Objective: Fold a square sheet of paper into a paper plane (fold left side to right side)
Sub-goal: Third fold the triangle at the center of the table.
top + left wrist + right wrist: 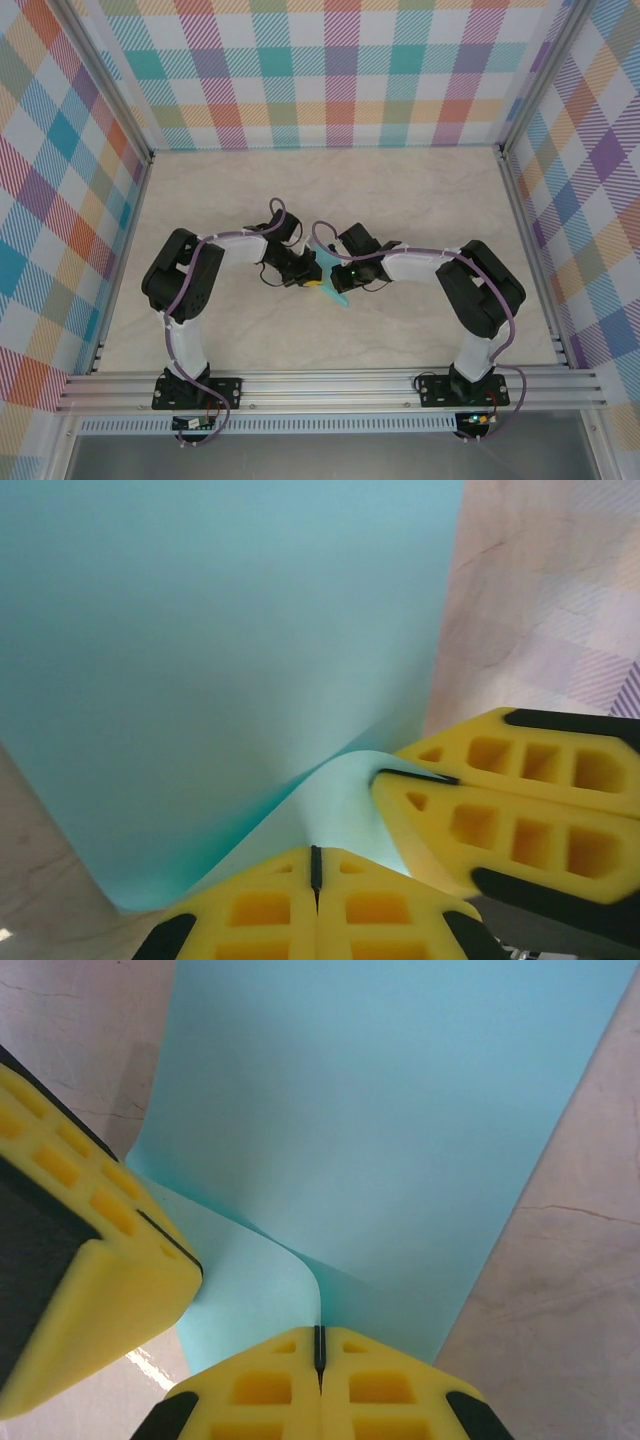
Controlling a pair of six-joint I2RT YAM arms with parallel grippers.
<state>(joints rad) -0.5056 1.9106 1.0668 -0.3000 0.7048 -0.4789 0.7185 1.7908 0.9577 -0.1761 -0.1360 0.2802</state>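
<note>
The turquoise sheet of paper (338, 290) lies mostly flat under my two grippers at the middle of the table, its gripped edge curled up, and partly hidden by the grippers from above. My left gripper (312, 279) is shut on one edge of the sheet (220, 650). Its yellow fingers (250, 910) are pressed together, and the paper curls up out of them. My right gripper (347, 272) is shut on the same edge close by. Its fingers (385, 1390) are closed on the paper (400, 1110). Each wrist view shows the other gripper's yellow fingers beside the pinch: the right gripper's fingers (520, 820) and the left gripper's fingers (90, 1280).
Pale marble tabletop (330, 190) stretches round the arms inside checked walls (330, 70). An aluminium rail (330, 385) runs along the near edge with both arm bases on it. The two wrists nearly touch at the centre.
</note>
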